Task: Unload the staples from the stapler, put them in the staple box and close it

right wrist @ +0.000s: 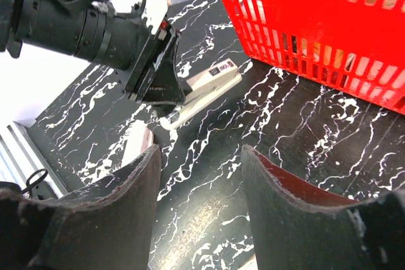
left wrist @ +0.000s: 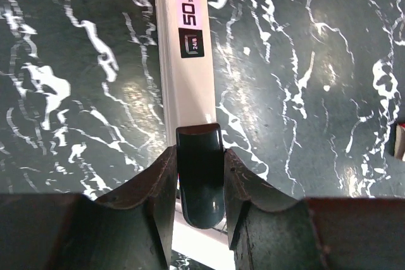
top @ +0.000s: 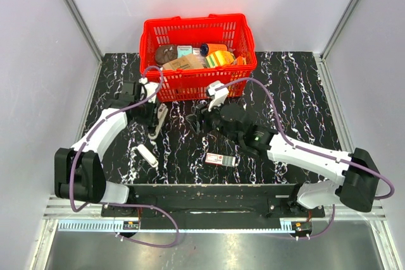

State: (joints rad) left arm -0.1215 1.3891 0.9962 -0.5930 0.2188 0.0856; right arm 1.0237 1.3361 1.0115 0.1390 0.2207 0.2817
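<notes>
The off-white stapler [top: 159, 120] is held up off the black marble table just in front of the red basket. In the left wrist view its pale body [left wrist: 185, 67] points away from me and its dark rear end sits between my fingers. My left gripper [left wrist: 199, 156], which also shows in the top view [top: 150, 110], is shut on that rear end. My right gripper [right wrist: 199, 153] is open and empty, hovering over bare table to the right of the stapler [right wrist: 207, 86]; it also shows in the top view [top: 201, 117]. No staples are visible.
The red basket [top: 240, 26] full of items stands at the back centre, close behind both grippers. A short white oblong piece [top: 147, 155] lies near the stapler's front. A small red-and-white box [top: 220, 159] lies to the left of the right forearm. Grey walls enclose the table.
</notes>
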